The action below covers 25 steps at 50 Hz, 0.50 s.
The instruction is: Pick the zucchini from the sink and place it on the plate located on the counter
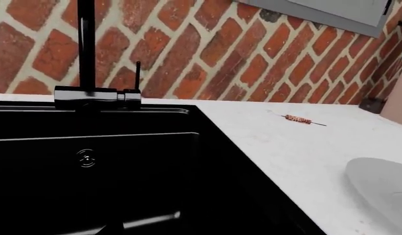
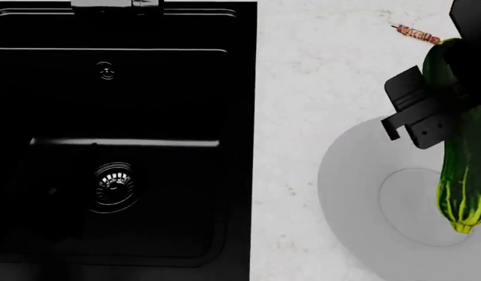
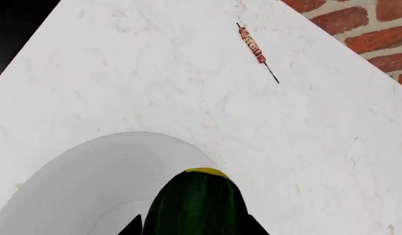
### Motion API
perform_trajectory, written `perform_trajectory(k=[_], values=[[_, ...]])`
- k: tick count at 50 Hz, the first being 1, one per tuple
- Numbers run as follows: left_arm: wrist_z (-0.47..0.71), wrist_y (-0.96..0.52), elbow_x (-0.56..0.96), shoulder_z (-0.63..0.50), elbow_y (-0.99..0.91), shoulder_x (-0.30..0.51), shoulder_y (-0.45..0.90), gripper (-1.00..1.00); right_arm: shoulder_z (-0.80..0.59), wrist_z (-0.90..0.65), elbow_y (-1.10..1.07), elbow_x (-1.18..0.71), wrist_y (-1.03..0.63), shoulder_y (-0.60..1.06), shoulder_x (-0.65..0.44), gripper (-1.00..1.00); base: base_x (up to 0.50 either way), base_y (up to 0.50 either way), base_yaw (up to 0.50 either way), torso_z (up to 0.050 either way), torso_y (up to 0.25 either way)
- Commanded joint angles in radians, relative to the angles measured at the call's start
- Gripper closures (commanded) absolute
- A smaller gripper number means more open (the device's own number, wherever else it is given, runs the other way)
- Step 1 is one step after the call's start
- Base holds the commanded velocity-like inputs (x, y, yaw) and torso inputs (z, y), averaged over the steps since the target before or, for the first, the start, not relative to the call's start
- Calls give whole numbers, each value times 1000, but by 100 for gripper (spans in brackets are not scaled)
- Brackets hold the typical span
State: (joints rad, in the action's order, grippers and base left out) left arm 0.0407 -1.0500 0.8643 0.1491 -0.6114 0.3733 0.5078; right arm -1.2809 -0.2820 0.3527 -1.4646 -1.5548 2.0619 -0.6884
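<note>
One zucchini (image 2: 461,175) is gripped by the right gripper (image 2: 439,114), its jaws clamped on the dark upper half; it is held lengthwise over the plate (image 2: 350,193), with its yellow-streaked tip over the plate's shallow centre, toward 3 o'clock. Contact with the plate cannot be told. The plate lies on the counter (image 2: 319,70), right of the black sink (image 2: 123,146). A small skewer (image 2: 416,34) is seen at 1 o'clock from the plate. The left gripper is dimly seen against the black sink.
</note>
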Motion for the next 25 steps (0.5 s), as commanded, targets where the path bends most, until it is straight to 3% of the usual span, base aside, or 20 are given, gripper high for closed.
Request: perform_trajectory(k=[1, 9, 19, 25], values=[[14, -17, 6, 6, -31, 1, 10, -100, -275, 260, 63, 74, 9, 183, 84, 100, 0, 0, 0, 0, 0], [12, -9, 5, 1, -18, 1, 13, -100, -399, 447, 140, 178, 65, 188, 162, 100, 0, 0, 0, 0, 0], [12, 0, 1, -6, -6, 3, 15, -100, -449, 525, 160, 208, 100, 150, 192, 100, 0, 0, 0, 0, 2], [17, -2, -1, -19, -5, 3, 23, -100, -566, 677, 195, 289, 130, 146, 237, 100, 0, 0, 0, 0, 0]])
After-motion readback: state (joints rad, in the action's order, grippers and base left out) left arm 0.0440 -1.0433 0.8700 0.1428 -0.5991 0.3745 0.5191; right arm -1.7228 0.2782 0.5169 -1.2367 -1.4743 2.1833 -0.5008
